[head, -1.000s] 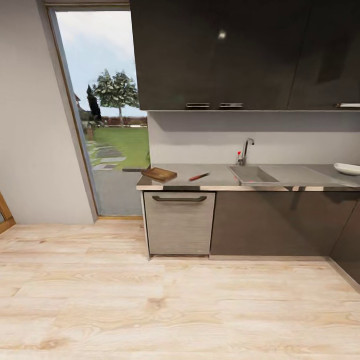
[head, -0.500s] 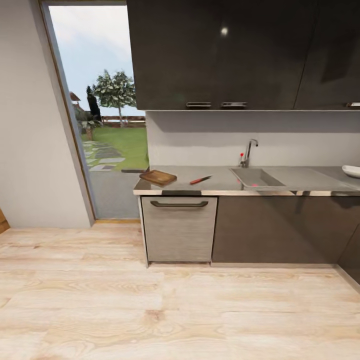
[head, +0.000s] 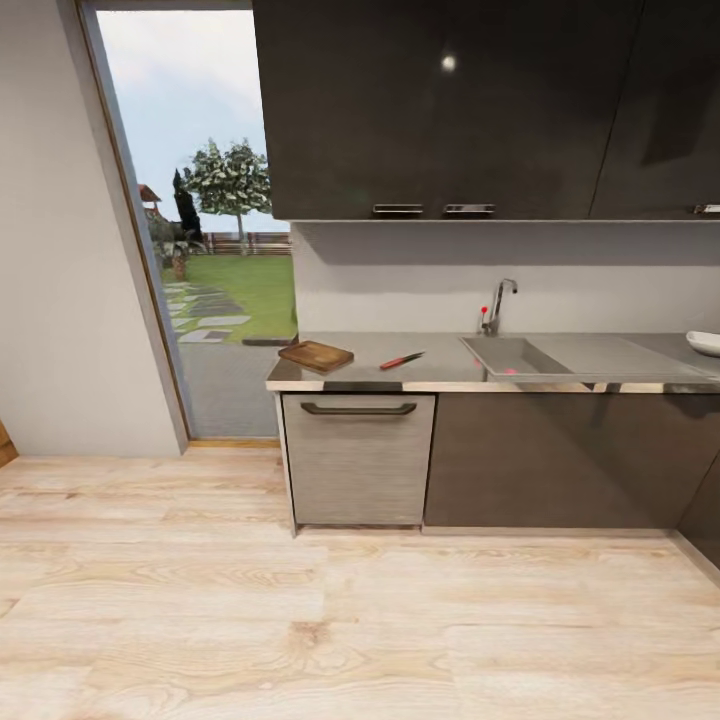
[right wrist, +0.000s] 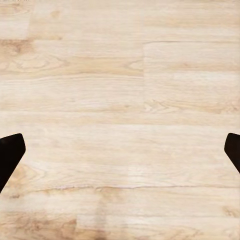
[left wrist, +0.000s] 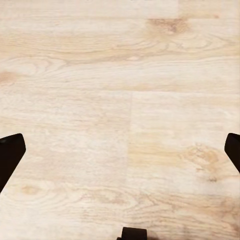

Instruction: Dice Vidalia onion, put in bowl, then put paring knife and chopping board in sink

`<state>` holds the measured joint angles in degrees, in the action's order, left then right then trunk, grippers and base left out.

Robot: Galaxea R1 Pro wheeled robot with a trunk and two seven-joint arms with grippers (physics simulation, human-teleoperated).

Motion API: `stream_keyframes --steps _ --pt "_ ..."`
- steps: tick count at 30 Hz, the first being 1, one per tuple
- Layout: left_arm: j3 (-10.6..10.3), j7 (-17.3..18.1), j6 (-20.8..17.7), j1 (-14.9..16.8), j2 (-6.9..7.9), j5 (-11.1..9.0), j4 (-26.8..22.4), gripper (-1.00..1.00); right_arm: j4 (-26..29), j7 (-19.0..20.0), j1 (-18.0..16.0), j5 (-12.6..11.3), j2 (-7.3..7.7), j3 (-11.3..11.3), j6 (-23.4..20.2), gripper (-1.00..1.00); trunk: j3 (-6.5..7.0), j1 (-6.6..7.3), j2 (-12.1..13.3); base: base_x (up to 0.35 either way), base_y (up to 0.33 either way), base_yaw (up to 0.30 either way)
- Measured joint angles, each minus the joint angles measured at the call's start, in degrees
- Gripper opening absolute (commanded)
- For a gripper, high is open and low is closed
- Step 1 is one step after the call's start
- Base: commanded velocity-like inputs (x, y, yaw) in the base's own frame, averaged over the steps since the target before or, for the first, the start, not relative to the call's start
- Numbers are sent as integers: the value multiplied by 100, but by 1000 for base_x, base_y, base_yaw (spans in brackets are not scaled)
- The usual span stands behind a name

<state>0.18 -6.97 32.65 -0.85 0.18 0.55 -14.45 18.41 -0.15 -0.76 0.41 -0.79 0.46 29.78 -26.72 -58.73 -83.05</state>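
The smooth grey metallic bench [head: 440, 352] runs along the far wall at about 1 o'clock in the head view, set over dark grey lower cabinets [head: 550, 460] and a lighter grey panelled door with a dark bar handle [head: 358, 458], with glossy dark upper cabinets [head: 450, 105] hanging above. At its 9 o'clock end lies the dark brown rectangular wooden chopping board [head: 316, 355]; just beside it, towards 3 o'clock, rests the small red-handled paring knife [head: 401, 360], apart from the board. Further that way sits the grey stainless-steel sink [head: 508, 355] with its chrome tap [head: 497, 304] behind, and a small pink speck in the basin, the Vidalia onion [head: 510, 371]. The white shallow bowl [head: 704, 343] stands at the far 3 o'clock edge, partly cut off. A tall glazed opening [head: 200, 230] at 11 o'clock shows lawn and trees. Pale wooden plank floor [head: 300, 600] spreads between camera and cabinets. The left claw [left wrist: 120, 155] and right claw [right wrist: 120, 152] both hang spread wide over that floor, holding nothing.
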Motion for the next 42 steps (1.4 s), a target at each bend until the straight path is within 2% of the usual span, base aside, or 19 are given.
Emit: stream_keyframes --steps 31,42 --pt "7 3 9 0 -25 8 48 100 -9 -1 0 0 0 -5 -7 100 0 0 0 0 0 0" --pt "8 2 9 0 -26 8 48 100 -7 -1 0 0 0 -5 -7 100 197 241 440 0 0 0"
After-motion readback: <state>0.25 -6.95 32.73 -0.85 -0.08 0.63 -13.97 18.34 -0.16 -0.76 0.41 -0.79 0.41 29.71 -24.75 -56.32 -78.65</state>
